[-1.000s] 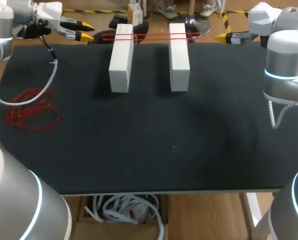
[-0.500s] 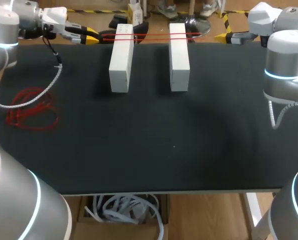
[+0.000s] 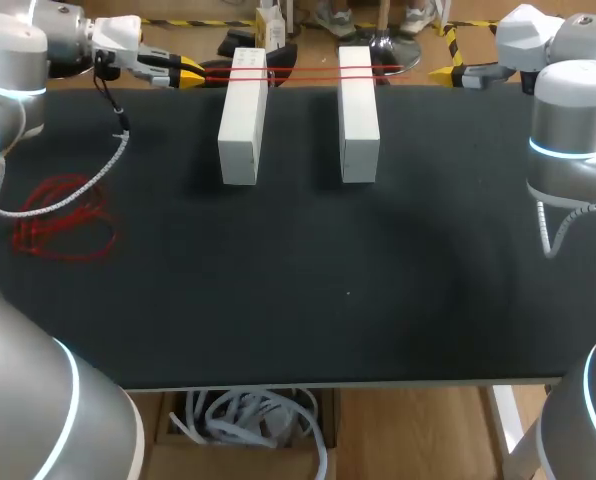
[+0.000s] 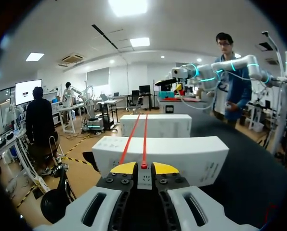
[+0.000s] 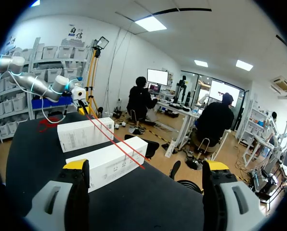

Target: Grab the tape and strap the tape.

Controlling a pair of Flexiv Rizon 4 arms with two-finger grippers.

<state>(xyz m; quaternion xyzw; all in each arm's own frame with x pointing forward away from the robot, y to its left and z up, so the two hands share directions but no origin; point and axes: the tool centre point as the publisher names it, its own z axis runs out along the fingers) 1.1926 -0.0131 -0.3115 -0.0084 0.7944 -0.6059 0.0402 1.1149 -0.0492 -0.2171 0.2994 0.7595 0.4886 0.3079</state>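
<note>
Part open at the end of the red tape (image 3: 298, 72) at upper left, the left gripper (image 3: 190, 70) has yet to clamp it where it lies stretched over two white boxes (image 3: 242, 120); their print is illegible. The right gripper (image 5: 146, 165) gapes, released.

You get bright, even light from ceiling panels (image 4: 127, 6), which glare white in both wrist views; the white blocks (image 3: 242, 115) cast faint shadows on the dark tabletop (image 3: 298, 300).

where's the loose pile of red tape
In the head view the loose red tape pile lies at the table's left side, by the left arm's grey cable, left of the white boxes.
</note>
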